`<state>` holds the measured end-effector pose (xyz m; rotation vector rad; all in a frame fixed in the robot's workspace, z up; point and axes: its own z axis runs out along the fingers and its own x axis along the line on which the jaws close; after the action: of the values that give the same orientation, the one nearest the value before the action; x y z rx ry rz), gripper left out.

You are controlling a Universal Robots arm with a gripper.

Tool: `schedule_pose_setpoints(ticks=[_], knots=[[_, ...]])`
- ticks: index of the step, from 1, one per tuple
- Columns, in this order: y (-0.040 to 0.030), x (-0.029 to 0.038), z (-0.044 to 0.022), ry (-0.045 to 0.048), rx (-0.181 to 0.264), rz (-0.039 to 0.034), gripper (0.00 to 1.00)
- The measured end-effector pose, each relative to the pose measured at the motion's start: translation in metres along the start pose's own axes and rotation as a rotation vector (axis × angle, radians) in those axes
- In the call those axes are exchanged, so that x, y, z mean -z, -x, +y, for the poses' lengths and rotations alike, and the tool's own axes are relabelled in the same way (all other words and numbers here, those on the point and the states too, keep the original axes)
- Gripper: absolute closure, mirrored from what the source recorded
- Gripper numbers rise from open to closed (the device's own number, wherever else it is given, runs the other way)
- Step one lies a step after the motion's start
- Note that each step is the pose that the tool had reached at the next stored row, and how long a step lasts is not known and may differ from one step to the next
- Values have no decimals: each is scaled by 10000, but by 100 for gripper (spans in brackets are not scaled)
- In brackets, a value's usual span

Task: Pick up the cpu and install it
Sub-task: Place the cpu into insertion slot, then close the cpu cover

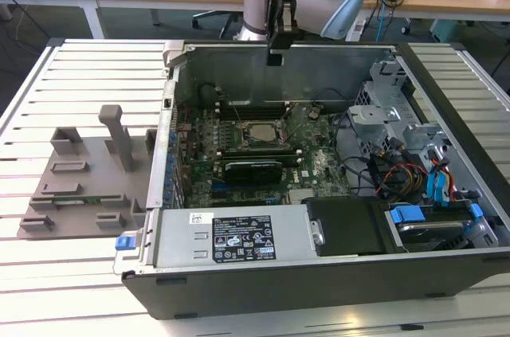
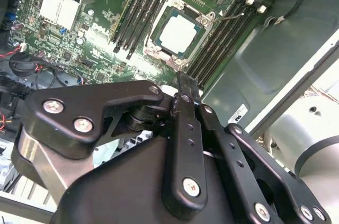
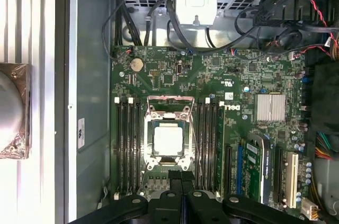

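My gripper point(image 3: 180, 175) hung over the open case point(image 1: 319, 265), closed tight with nothing in it, cpu point(image 3: 168, 140) lying in the socket point(image 3: 150, 123) on the board point(image 3: 212, 75); risk as I judged it: an off-square push would bend pins.

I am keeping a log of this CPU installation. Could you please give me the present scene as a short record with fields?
cpu: lies flat in the socket on the motherboard, silver top up
gripper: raised above the motherboard, apart from the cpu
fingers: shut together, nothing between them
computer case: side open, lying on the slatted table
grey tray: on the table, at the exterior view's left of the computer case
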<state>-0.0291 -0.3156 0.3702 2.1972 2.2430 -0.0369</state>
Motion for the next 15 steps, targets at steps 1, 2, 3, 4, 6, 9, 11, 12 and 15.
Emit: schedule_pose_setpoints(ticks=[1,2,3,4,6,9,11,12,15], knots=[[0,1,0,0,0,0,89],[0,1,0,0,1,0,89],[0,1,0,0,0,0,89],[0,2,0,0,0,0,89],[0,3,0,0,0,0,89],[0,5,0,0,0,0,89],[0,6,9,-1,1,-1,89],[1,6,47,-2,-1,-4,89],[3,5,123,-4,1,-2,89]])
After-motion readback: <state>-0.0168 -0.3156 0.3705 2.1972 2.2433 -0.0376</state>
